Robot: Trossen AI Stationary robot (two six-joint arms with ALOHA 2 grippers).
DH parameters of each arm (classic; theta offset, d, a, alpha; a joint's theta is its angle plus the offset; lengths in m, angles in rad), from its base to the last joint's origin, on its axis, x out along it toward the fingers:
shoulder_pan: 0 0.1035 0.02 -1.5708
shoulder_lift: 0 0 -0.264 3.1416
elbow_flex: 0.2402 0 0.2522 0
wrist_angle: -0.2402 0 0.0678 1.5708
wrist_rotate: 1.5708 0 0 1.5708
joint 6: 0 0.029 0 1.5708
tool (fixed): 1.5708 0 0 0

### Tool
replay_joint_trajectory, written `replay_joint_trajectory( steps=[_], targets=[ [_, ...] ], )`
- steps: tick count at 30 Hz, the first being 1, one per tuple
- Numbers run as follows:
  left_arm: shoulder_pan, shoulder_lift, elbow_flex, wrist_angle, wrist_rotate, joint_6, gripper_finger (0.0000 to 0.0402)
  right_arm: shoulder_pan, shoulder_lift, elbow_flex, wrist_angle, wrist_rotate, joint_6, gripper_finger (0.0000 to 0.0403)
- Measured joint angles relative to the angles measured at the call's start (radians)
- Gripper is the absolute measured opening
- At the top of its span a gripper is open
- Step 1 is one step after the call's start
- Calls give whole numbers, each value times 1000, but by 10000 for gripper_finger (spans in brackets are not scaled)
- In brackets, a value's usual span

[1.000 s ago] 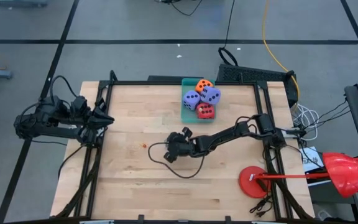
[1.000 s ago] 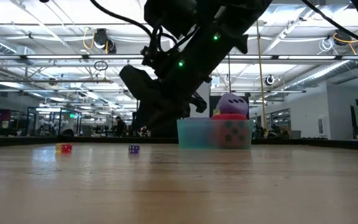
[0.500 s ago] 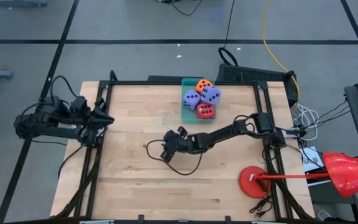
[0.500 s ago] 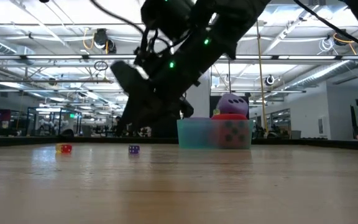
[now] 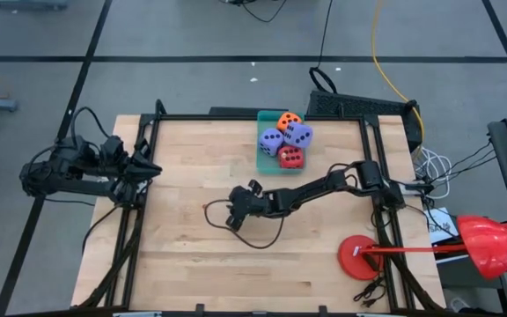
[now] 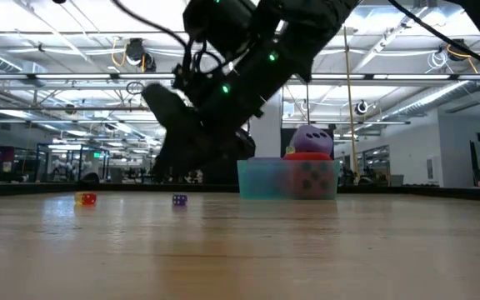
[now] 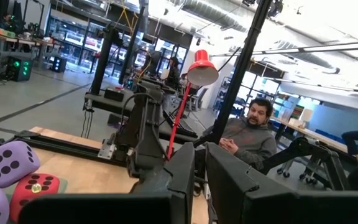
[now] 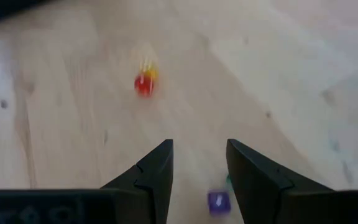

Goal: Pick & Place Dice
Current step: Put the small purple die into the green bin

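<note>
Four soft dice sit piled in the teal tray (image 5: 263, 163) at the table's far middle: orange (image 5: 289, 121), two lavender (image 5: 299, 134) (image 5: 272, 139) and red (image 5: 291, 158). My right gripper (image 8: 199, 155) reaches to the table's middle (image 5: 230, 214), open and slanting down above the wood. A tiny purple die (image 8: 217, 202) lies on the table below the gap between its fingers, untouched. A tiny red and yellow pair (image 8: 145, 81) lies farther toward the left edge. My left gripper (image 5: 152, 167) waits, shut, at the left edge.
A dark cable loop (image 5: 258, 239) hangs from the right arm over the table's middle. A red lamp base (image 5: 356, 255) stands at the near right corner. Black frame rails (image 5: 139, 220) line the table's sides. A person (image 7: 248, 134) sits beyond the table.
My right gripper has swung a little toward the table's left edge, closer to the tiny dice, keeping the same gap between its fingers. The dice in the tray and the tiny dice on the wood have stayed put.
</note>
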Motion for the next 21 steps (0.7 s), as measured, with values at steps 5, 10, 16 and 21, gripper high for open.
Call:
replay_joint_trajectory(
  steps=[5, 10, 16, 21],
  targets=[
    [0, 0, 0, 0, 0, 0, 47, 8, 4, -19, -6, -13, 4, 141],
    [0, 0, 0, 0, 0, 0, 47, 10, 3, -25, -8, -24, 21, 141],
    [0, 0, 0, 0, 0, 0, 47, 8, 3, -25, -8, -23, 20, 141],
    [0, 0, 0, 0, 0, 0, 47, 8, 3, -31, -5, -20, 15, 141]
  ],
)
